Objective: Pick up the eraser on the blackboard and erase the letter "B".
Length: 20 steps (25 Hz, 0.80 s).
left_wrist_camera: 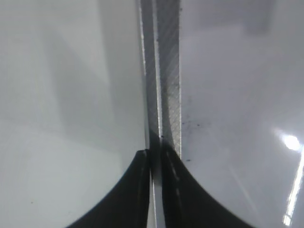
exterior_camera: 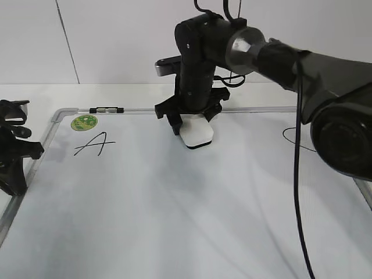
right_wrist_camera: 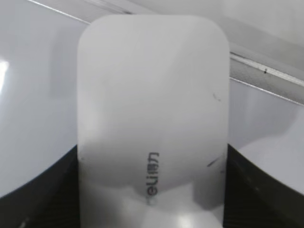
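The blackboard (exterior_camera: 174, 221) is a white board with a grey frame lying flat on the table. My right gripper (exterior_camera: 195, 125) reaches across to the board's far middle and is shut on the eraser (exterior_camera: 197, 135), a white rounded block held down at the board's surface. In the right wrist view the eraser (right_wrist_camera: 152, 95) fills the frame between the two black fingers (right_wrist_camera: 152, 190), with small grey print on it. The letter "B" is not visible in any view. My left gripper (exterior_camera: 20, 148) is shut and empty (left_wrist_camera: 156, 152) over the board's left frame (left_wrist_camera: 168, 85).
A slanted black "A" (exterior_camera: 95, 144) and a round green sticker (exterior_camera: 84, 122) are at the board's far left. Part of a curved "C" (exterior_camera: 289, 136) shows at the right behind my right arm. The board's far frame (right_wrist_camera: 266, 71) runs just beyond the eraser.
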Each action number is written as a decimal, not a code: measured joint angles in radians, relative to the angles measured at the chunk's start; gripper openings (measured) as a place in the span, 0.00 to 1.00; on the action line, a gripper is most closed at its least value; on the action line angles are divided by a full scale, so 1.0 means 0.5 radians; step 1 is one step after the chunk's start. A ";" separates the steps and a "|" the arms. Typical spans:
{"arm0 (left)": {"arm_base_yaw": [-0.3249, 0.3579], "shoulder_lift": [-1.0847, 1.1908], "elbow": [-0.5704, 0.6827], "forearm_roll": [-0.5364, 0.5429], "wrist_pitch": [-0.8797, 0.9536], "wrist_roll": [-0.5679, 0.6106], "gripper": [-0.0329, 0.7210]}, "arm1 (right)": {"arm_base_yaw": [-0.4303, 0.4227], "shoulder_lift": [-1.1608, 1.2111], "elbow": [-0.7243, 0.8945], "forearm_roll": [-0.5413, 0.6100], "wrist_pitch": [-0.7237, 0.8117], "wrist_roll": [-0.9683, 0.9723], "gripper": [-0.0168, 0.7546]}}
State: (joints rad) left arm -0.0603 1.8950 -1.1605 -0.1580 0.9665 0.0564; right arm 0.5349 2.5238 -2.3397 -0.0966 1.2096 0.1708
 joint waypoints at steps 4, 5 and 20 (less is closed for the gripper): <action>0.000 0.000 0.000 0.000 0.000 0.000 0.11 | 0.000 0.031 -0.115 0.032 0.069 -0.012 0.75; 0.000 0.000 0.000 0.000 0.000 0.000 0.11 | 0.000 0.031 -0.124 0.055 0.073 -0.013 0.75; 0.000 0.000 0.000 0.000 0.000 0.000 0.11 | -0.013 -0.666 0.502 0.098 0.073 -0.069 0.75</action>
State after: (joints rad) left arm -0.0603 1.8950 -1.1605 -0.1580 0.9665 0.0564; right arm 0.5286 2.1906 -2.0885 -0.0476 1.2462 0.1365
